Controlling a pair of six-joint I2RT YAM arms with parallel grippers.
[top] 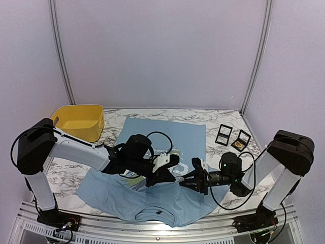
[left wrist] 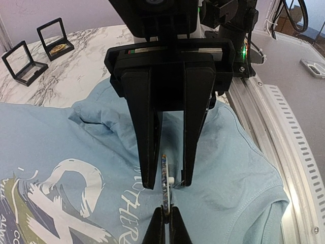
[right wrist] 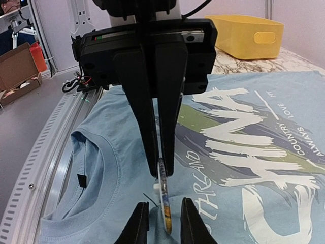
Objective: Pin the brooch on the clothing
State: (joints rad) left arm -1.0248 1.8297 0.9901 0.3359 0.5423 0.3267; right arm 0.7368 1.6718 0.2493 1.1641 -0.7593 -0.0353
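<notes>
Pinching the small round brooch [right wrist: 163, 197] by its rim, the left hand [left wrist: 165, 211] had its fingers pressed together and held the disc edge-on above the light blue cotton T-shirt with white "CHINA" lettering [top: 189, 134]. The brooch was over the shirt's chest, between the collar and the lettering. Whether it touched the cloth could not be told. The right hand [right wrist: 164, 208] faced the left one head-on, its fingers slightly spread on either side of the disc. Whether a finger touched the thin pin at the brooch's back was unclear.

Beyond the shirt's far left corner stood a yellow plastic bin [top: 76, 122], and beyond its far right corner two black square display frames [top: 232, 137], all on the marble table [top: 218, 119].

The likeliest failure seemed a slip, because a grip on so thin an edge could let the disc twist or drop once the pin met the fabric. The loose, unclamped cloth might bunch instead of being pierced. The two hands, so near each other, could also knock together.
</notes>
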